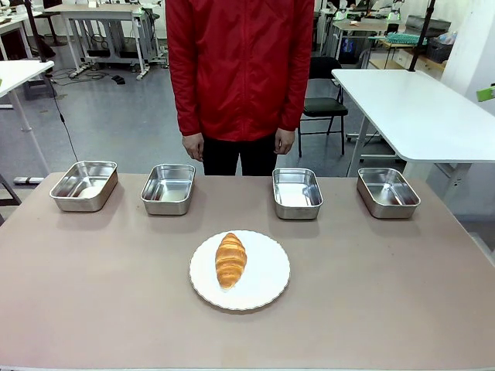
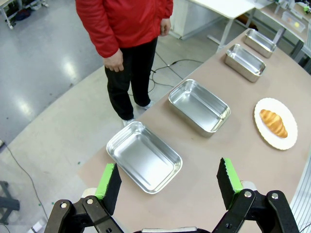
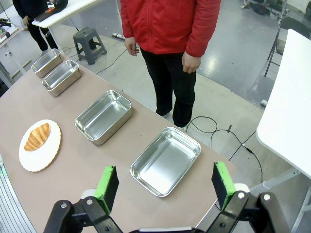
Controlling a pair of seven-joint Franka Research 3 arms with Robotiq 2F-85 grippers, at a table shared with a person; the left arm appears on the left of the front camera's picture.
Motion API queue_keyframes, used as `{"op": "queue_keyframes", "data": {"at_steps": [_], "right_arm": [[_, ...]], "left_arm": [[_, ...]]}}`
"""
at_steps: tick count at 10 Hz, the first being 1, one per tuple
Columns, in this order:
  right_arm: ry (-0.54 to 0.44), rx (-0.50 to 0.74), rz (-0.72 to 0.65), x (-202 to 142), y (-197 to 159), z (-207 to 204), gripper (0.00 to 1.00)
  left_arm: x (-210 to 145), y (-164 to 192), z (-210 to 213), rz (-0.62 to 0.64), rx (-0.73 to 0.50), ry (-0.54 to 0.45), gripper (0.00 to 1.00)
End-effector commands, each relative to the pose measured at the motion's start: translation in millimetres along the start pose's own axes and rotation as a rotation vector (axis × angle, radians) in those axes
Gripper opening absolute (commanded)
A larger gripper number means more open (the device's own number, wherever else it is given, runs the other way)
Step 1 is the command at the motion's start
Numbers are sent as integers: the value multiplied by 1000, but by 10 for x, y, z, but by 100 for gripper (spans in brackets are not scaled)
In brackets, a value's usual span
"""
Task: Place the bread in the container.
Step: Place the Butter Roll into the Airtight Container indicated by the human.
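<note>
Lying on plate (image 1: 267,280), bread (image 1: 230,260) near far rim

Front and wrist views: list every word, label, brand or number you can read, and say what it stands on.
None readable: the bread, plate, four pans and the person's red jacket carry no print.
Items on the background tables are too small to read.
</note>
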State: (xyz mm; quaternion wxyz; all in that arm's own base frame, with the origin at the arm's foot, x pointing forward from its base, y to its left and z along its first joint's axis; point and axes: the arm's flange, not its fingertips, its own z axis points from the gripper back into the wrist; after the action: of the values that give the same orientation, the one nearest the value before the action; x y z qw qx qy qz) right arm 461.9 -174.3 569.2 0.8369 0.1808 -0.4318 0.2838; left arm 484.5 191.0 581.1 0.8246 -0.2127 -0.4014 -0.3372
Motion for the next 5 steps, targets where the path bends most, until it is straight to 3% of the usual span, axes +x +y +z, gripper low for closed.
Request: {"op": "queue_keyframes", "data": {"at_steps": [1, 5], "right_arm": [[-4, 2, 3, 10, 7, 4, 100], [-4, 2, 3, 10, 7, 4, 100]], "left_arm": [[-6, -4, 6, -9, -10, -11, 100], [-6, -4, 6, -9, -10, -11, 100]]}}
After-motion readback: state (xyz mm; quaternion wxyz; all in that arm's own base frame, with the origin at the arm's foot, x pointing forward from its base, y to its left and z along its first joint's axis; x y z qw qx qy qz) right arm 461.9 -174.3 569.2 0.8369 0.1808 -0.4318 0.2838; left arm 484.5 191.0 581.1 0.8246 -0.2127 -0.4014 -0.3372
